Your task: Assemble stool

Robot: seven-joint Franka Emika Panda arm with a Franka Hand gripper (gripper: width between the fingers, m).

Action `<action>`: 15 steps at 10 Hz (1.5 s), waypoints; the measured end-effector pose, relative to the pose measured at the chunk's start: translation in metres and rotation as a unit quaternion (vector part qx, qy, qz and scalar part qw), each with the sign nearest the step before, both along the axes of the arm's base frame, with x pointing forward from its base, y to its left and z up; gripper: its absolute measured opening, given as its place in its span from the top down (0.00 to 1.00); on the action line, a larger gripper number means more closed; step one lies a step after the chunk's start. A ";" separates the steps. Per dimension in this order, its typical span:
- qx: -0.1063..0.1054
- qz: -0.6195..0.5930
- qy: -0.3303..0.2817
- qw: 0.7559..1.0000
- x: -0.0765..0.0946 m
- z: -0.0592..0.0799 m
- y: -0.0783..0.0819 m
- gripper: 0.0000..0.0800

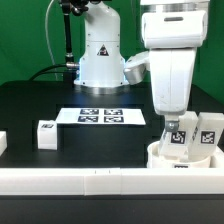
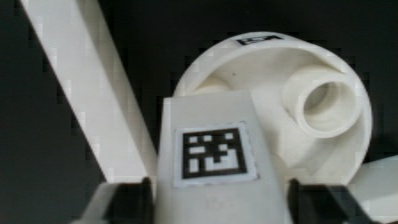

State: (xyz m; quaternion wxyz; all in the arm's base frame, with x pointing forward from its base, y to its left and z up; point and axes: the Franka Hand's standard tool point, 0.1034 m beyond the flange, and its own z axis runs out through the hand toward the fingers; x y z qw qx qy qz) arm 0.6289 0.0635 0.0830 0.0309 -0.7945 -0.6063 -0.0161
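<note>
The claw straddles a short white rectangular tag-bearing plastic leg, fingers just beside both its flanks, clenched or not I cannot tell, the leg standing against the round white rimmed plastic seat.

I saw the arm rise well behind the tool, with its wrist directly above, pointing the tool straight down. Both fingers stood part-way apart; I couldn't tell whether they were gripping anything.
</note>
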 end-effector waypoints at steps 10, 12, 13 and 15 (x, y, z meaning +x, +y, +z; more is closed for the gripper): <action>0.000 -0.312 0.010 0.950 0.000 -0.001 -0.001 0.58; 0.003 -0.415 0.012 0.910 0.002 -0.002 0.000 0.58; 0.004 -0.460 0.014 0.888 0.002 -0.002 0.002 0.58; 0.009 -0.547 0.016 0.837 0.002 -0.002 0.010 0.58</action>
